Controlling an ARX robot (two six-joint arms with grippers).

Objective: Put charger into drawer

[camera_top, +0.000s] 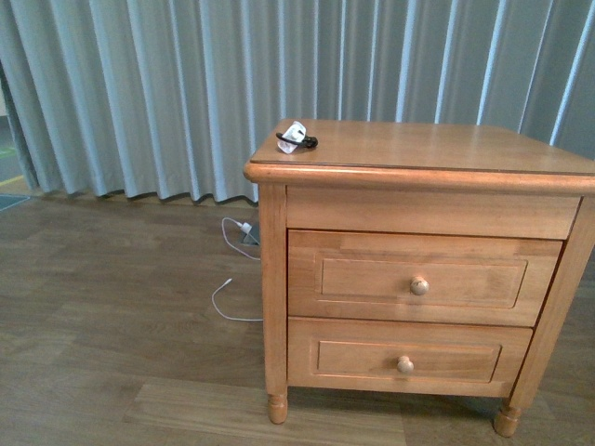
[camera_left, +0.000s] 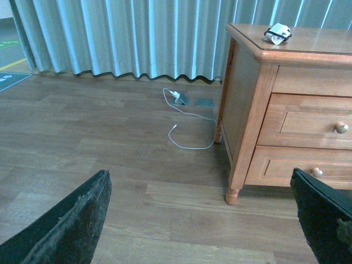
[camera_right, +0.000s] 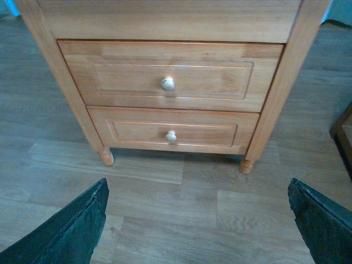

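The charger (camera_top: 296,138), a small white plug block with a coiled black cord, lies on the nightstand's top near its far left corner; it also shows in the left wrist view (camera_left: 278,33). The upper drawer (camera_top: 423,277) is shut, with a round knob (camera_top: 420,285); it also shows in the right wrist view (camera_right: 170,74). My left gripper (camera_left: 203,220) is open above the floor, left of the nightstand. My right gripper (camera_right: 198,220) is open above the floor in front of the drawers. Neither arm shows in the front view.
The lower drawer (camera_top: 400,352) is shut. A long thin white cable (camera_top: 232,269) with a plug lies on the wooden floor left of the nightstand, below grey curtains (camera_top: 186,84). A dark furniture edge (camera_right: 342,129) stands at one side in the right wrist view.
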